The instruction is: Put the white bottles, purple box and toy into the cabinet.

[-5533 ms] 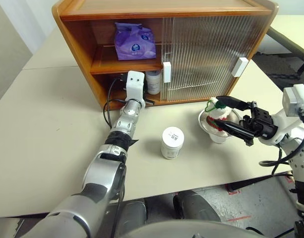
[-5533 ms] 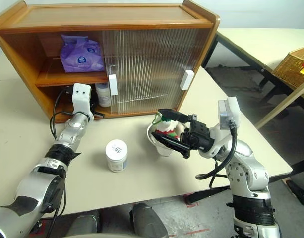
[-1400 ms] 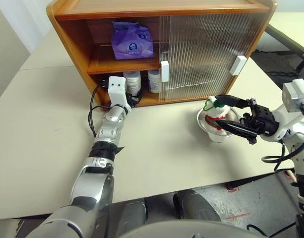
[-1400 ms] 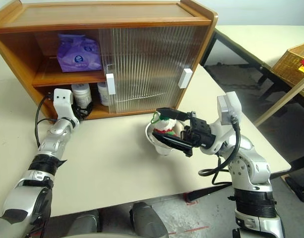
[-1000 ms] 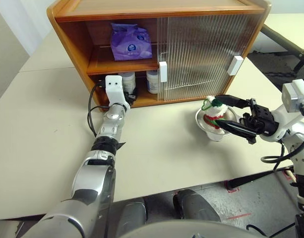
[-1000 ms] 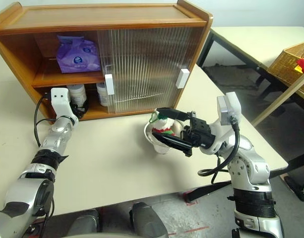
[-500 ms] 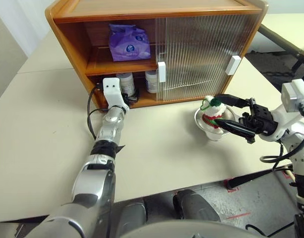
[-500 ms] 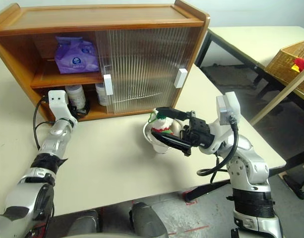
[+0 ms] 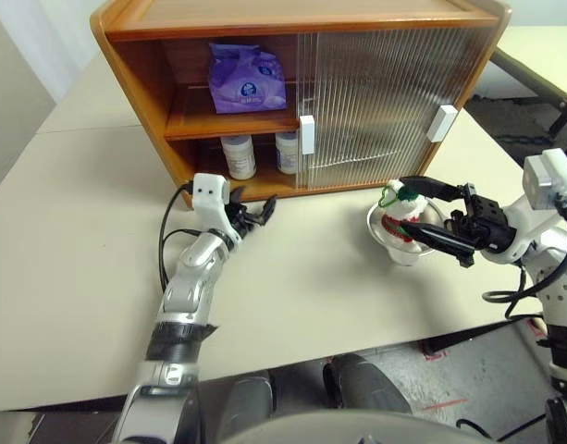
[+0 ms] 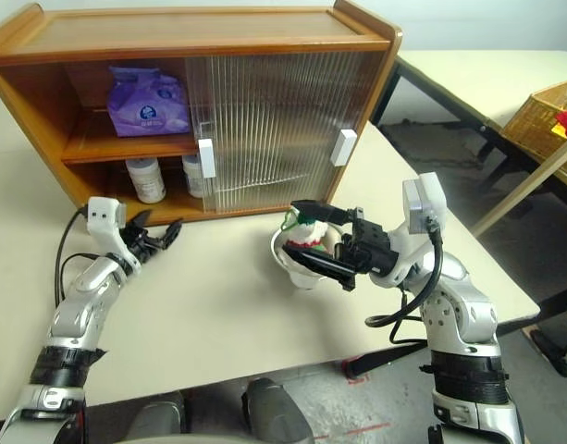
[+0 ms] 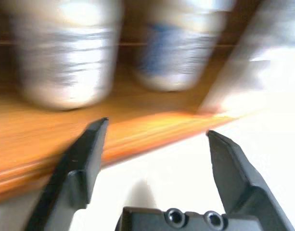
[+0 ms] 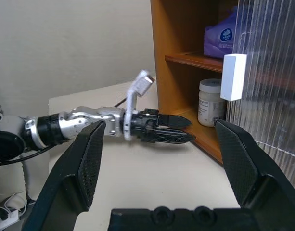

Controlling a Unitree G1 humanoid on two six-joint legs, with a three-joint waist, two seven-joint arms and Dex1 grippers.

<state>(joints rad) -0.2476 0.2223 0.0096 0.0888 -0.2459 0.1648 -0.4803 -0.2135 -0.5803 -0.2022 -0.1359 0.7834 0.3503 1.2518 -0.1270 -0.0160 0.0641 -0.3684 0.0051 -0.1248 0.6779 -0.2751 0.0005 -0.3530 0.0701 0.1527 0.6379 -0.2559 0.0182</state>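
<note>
The cabinet (image 9: 301,92) is the big orange-brown thing on the table (image 9: 70,222). Its left side is open and its ribbed sliding doors (image 9: 385,92) cover the right side. The purple box (image 9: 249,79) sits on the top shelf in the open part. The two white bottles (image 9: 238,156) stand side by side on the bottom shelf, right under the purple box. One of them is partly behind the edge of the door. The toy (image 9: 400,215) is out of the cabinet. It sits in a shiny bowl (image 9: 403,236) on the table, in front of the cabinet's right door.

The table is pale cream and smooth. Another pale table (image 10: 486,79) stands to the right of the cabinet, with a woven basket (image 10: 547,116) beside it. The floor below is grey.

The left gripper (image 9: 258,214) is just in front of the cabinet's open side, close above the table. Its black fingers are spread apart and hold nothing. It points level, toward the right.

The right gripper (image 9: 414,210) is by the bowl, right of the cabinet's front. Its fingers are spread wide, both to one side of the toy, not pinching it.
</note>
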